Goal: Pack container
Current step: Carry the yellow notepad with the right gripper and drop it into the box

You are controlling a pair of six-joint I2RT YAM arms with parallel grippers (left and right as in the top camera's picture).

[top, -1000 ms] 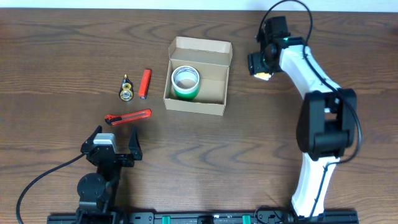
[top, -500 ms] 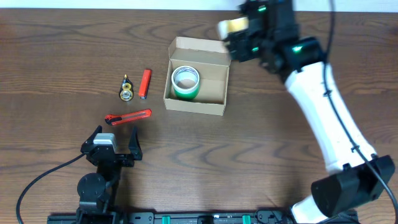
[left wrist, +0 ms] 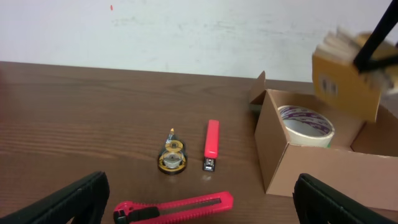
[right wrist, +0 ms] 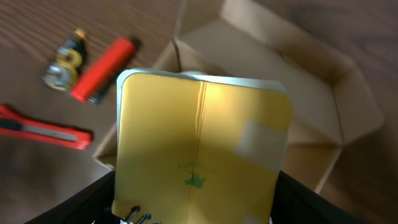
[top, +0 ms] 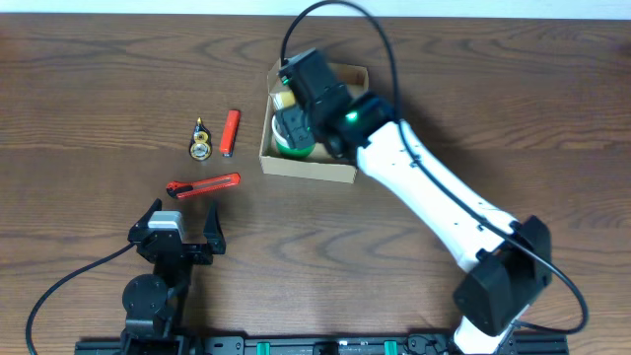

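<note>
My right hand (top: pixel 296 97) is clamped on a yellow notepad (right wrist: pixel 202 149). It hangs right over the container (top: pixel 314 168), above the tape roll (left wrist: pixel 308 121) inside, ready for lowering, I judge. My left hand (top: pixel 184 215) rests with fingers apart, the red cutter (top: pixel 204 184) lying on the surface just ahead.

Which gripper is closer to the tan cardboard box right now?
Right. The right gripper hangs over the open tan cardboard box, holding a yellow notepad. The left gripper sits open, well apart from it, beyond the red utility knife.
</note>
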